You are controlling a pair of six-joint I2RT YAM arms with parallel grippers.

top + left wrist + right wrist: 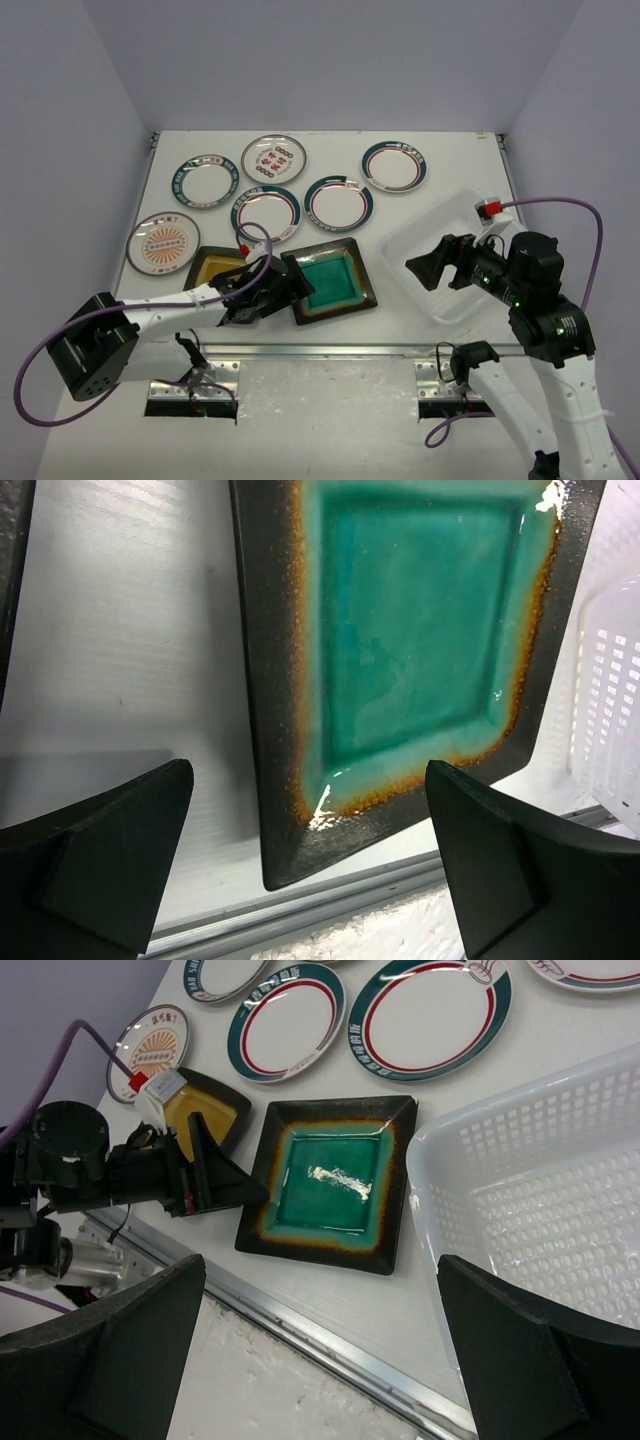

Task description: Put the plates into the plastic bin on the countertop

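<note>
Near edge of countertop (450, 160): left gripper (288, 283) lined up on teal plate (333, 282).
Jaws wide apart, empty, at the plate's left rim. The plate lies flat, with the plastic bin (402, 245) just to its right. The right gripper (425, 268) hovers over the bin, open and empty. The round plates (339, 203) sit toward the far edge.

Top view: amber square plate (205, 265) mostly covered by the left arm (185, 298), only its left part showing; plastic bin (415, 240) partly masked by the right arm (485, 268). Left wrist view: teal square plate (420, 650) cut off at the top edge, bin a mere strip at the right edge. Right wrist view: bin runs off the right and bottom edges; round plates (430, 1005) clipped at the top, rim lettering too small to read.
</note>
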